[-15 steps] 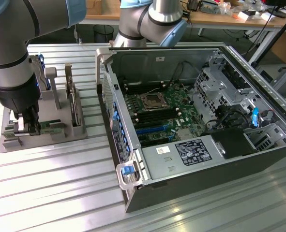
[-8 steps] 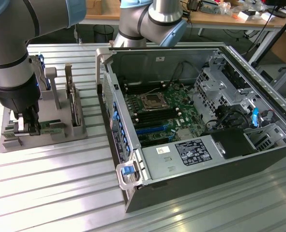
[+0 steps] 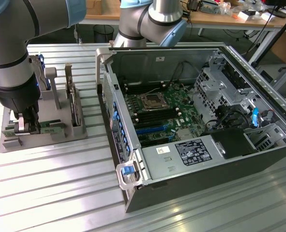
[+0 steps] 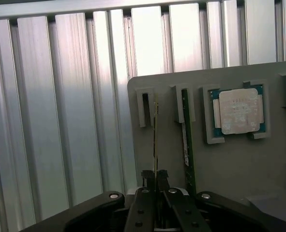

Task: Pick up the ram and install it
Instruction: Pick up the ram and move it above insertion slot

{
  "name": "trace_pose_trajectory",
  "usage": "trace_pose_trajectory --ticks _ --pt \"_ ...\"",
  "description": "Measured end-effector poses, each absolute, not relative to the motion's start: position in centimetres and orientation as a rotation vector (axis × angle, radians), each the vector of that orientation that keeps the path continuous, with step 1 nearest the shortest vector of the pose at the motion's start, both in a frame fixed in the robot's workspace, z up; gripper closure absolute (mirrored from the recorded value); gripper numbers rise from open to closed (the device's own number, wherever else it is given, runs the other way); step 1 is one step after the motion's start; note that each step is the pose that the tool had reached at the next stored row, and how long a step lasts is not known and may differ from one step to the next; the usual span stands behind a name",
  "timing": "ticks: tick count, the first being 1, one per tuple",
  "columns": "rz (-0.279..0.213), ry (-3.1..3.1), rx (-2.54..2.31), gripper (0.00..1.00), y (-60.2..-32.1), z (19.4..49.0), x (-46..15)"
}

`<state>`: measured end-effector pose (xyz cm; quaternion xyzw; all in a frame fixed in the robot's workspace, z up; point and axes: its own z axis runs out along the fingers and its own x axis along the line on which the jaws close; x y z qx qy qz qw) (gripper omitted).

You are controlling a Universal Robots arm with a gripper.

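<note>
The ram point(image 4: 155, 125) is held on edge just above a slot of the grey holder point(image 4: 230, 159), seen edge-on as a thin green strip. My gripper point(image 4: 155, 178) is straight above it, its two black fingers pressed against the stick's two faces near the middle, so it is shut on the ram. A second green stick point(image 4: 186, 140) stands in the neighbouring slot. In the exterior view my gripper point(image 3: 24, 124) reaches down into the grey holder point(image 3: 51, 137) at the exterior view's left, well apart from the open computer case point(image 3: 133, 166).
A processor chip point(image 4: 237, 110) lies in a recess of the holder beside the sticks. The open case holds the green motherboard point(image 3: 157, 111) with black and blue memory slots point(image 3: 150, 129), drive cages and cables. Upright holder posts point(image 3: 70, 96) stand near my arm on the ribbed metal table point(image 3: 60, 193).
</note>
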<state>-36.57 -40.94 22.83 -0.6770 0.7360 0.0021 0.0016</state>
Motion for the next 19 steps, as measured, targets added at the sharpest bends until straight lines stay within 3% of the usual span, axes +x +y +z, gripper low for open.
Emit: trace_pose_trajectory --ticks 19 --pt "0.01 2.232 -2.204 0.87 -40.9 24.3 -36.6"
